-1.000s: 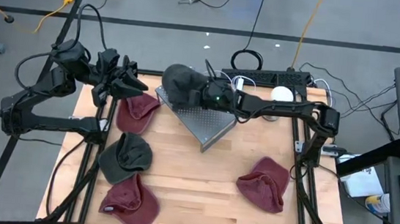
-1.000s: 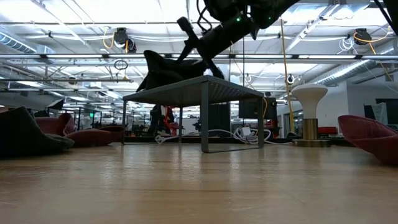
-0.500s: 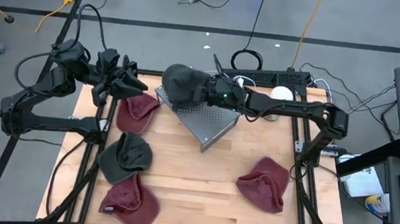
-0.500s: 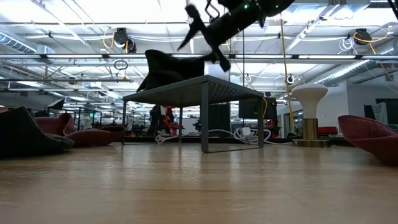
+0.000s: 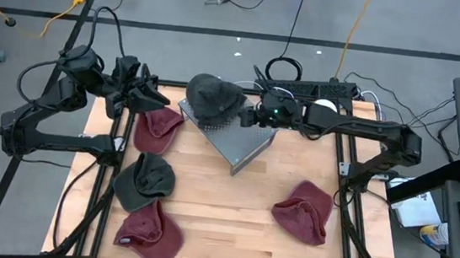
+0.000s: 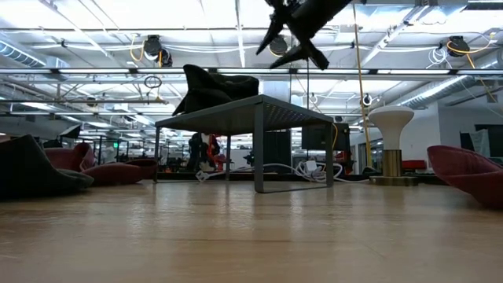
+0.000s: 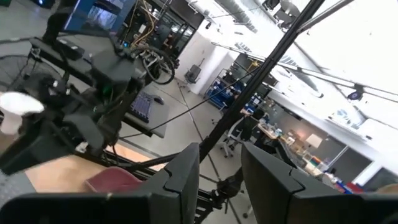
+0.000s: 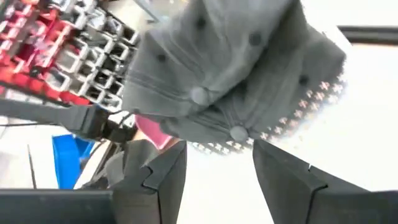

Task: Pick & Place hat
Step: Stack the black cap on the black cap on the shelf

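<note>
Two soft, dark grey hats [image 5: 213, 96], buttoned on top, sit stacked at the far end of a perforated metal stand [image 5: 233, 138] on the wooden worktop [image 5: 230, 218]. Beside them, the right gripper [image 5: 246, 116] hovers with jaws wide and empty.

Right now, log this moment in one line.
two dark grey cloth hats on perforated metal stand | right gripper open beside them | left gripper idle

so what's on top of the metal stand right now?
Two dark grey hats sit stacked on the perforated metal stand, at its far-left end. The right gripper is open beside them, empty. Anything beneath the hats is hidden.
</note>
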{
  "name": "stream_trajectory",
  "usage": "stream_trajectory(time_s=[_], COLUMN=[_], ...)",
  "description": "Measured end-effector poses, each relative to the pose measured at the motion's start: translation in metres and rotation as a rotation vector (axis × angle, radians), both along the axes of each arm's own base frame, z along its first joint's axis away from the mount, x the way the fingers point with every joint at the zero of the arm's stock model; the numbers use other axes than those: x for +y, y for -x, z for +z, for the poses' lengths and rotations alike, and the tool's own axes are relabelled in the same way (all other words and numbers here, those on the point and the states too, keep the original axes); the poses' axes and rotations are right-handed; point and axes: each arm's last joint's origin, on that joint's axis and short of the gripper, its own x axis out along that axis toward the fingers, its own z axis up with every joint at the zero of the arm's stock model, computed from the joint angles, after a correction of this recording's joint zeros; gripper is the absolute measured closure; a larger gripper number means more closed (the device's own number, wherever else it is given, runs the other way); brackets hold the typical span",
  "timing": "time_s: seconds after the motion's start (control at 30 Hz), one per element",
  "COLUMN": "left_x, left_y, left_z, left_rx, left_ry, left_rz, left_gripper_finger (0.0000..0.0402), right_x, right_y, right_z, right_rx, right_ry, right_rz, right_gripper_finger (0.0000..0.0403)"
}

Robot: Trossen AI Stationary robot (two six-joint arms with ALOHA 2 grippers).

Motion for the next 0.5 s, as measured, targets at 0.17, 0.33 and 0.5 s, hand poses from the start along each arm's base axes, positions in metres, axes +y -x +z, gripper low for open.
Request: stream_trajectory(time_s=[0.17, 0.33, 0.5], left_x=[0.000, 0.000, 0.001], left_y=[0.000, -0.001, -0.002], left_z=[-0.002, -0.007, -0.019], left_rx=[0.037, 0.112, 0.243], left_ry=[0.066, 0.179, 0.330], left_rz=[-0.009, -0.008, 0.072], left_gripper_finger=[0.0277, 0.0277, 0.0277], right_x=[0.006, 0.013, 0.018], right_y=[0.013, 0.016, 0.016], right_z=[0.010, 0.014, 0.016], right_rx=[0.019, -0.010, -0.047], right_ry=[0.007, -0.047, -0.074], right_rz=[0.140, 0.343, 0.524], right_gripper_finger=[0.0225, 0.0227, 0.0229])
